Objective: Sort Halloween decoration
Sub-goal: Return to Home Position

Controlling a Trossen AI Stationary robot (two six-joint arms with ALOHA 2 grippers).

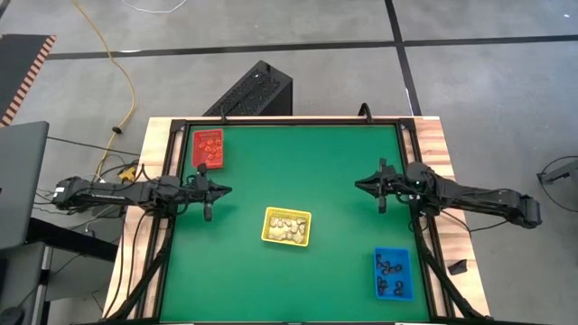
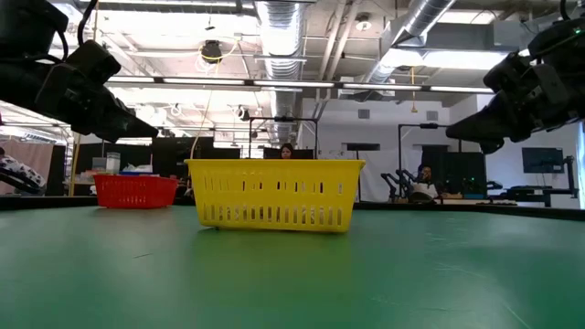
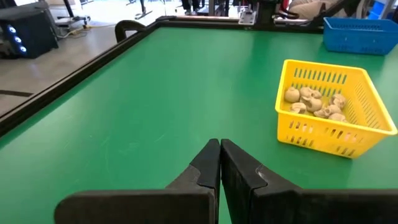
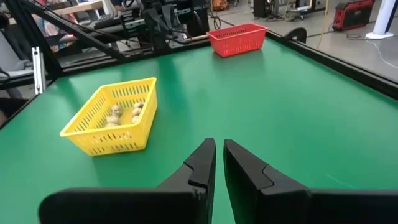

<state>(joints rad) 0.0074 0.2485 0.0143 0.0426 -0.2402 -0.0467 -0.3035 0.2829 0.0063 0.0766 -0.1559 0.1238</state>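
The Halloween decoration lies sorted in three trays on the green table. Orange-brown trinkets (image 1: 209, 147) fill the red tray (image 1: 195, 135) at the far left. Cream-white ones (image 3: 314, 102) sit in the yellow tray (image 1: 267, 226) at the middle. Black ones (image 1: 391, 275) are in the blue tray (image 1: 377, 271) at the near right. My left gripper (image 3: 220, 144) hangs shut and empty over the table's left edge (image 1: 226, 190). My right gripper (image 4: 219, 144) hovers over the right edge (image 1: 359, 185), its fingers a narrow slit apart with nothing between them.
The table has a raised dark frame (image 1: 271, 121) around the green mat. Broad bare mat lies between the trays and both grippers. A black case (image 1: 257, 92) stands on the floor beyond the far edge. People sit in the room behind the table (image 2: 288, 151).
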